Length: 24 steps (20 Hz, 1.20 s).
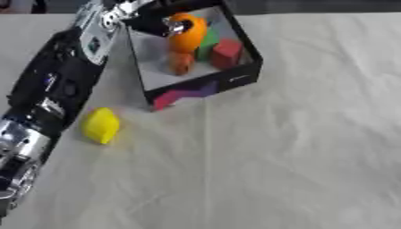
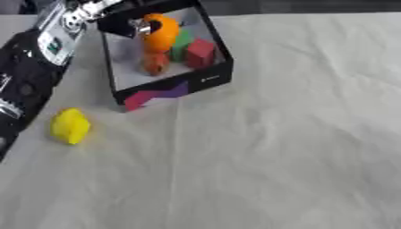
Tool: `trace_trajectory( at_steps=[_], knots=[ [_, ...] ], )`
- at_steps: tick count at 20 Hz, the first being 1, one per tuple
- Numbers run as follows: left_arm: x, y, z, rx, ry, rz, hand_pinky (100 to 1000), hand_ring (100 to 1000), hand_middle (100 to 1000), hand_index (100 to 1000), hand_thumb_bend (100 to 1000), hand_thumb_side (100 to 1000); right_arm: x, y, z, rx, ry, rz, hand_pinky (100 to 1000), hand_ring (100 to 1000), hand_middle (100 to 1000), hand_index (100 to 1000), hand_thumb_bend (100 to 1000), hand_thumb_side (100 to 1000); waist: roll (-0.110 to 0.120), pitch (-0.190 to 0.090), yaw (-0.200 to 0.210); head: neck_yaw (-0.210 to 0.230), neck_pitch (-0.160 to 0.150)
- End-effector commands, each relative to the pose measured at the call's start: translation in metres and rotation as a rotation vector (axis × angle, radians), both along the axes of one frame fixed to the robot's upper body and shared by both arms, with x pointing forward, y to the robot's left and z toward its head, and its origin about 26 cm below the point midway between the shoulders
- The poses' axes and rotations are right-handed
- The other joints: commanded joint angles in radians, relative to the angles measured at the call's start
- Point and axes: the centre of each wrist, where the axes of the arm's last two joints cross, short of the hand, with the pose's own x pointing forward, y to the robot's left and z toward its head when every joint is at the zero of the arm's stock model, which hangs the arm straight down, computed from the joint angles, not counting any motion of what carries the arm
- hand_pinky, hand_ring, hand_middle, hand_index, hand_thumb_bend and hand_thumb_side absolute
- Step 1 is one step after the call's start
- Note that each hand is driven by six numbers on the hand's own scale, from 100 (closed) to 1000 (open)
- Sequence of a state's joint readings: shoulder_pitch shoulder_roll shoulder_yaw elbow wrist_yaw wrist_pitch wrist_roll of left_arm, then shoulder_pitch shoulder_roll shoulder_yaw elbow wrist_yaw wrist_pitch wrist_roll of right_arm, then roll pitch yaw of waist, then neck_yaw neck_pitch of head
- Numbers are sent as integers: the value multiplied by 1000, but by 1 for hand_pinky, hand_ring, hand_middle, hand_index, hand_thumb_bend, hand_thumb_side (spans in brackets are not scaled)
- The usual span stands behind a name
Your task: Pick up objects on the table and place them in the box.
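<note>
The desk is covered with a pale cloth. The left arm runs along its left edge toward the far left corner, where the black box stands open. The left robot hand is over the box, fingers curled round an orange piece. Inside the box lie a red block, a green piece and a small orange piece. A yellow piece lies on the desk near the left edge, just beside the arm.
</note>
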<state>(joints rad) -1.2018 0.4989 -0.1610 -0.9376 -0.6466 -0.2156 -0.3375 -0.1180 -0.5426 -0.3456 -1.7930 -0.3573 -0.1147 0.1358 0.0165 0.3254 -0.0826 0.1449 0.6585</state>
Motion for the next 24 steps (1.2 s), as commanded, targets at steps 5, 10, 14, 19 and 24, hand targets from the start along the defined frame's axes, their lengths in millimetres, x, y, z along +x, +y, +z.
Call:
trace_trajectory(
  at_steps=[5, 10, 14, 19, 24],
  knots=[
    [-62, 19, 54, 52, -25, -184, 881, 769, 755, 832, 116, 471, -7, -11, 8, -40, -14, -37, 821, 776, 640, 903, 100, 680, 3, -44, 25, -39, 19],
    [-127, 25, 61, 186, 23, -257, 875, 782, 763, 829, 148, 435, -10, -14, 5, -43, -7, -52, 821, 776, 640, 903, 100, 680, 0, -50, 43, -60, 24],
    [-172, 24, 54, 276, 75, -308, 878, 790, 768, 828, 206, 556, -10, -13, 6, -44, -13, -45, 822, 777, 642, 903, 100, 675, -2, -51, 48, -63, 27],
    [-200, 34, 32, 389, 204, -305, 886, 804, 763, 821, 385, 745, -11, -13, 6, -40, -19, -47, 822, 776, 643, 903, 100, 674, -6, -46, 49, -67, 25],
    [-202, 52, 11, 468, 300, -271, 894, 819, 752, 828, 489, 787, -11, -12, 6, -34, -25, -50, 822, 776, 642, 903, 100, 676, -11, -40, 50, -70, 19]
  ],
)
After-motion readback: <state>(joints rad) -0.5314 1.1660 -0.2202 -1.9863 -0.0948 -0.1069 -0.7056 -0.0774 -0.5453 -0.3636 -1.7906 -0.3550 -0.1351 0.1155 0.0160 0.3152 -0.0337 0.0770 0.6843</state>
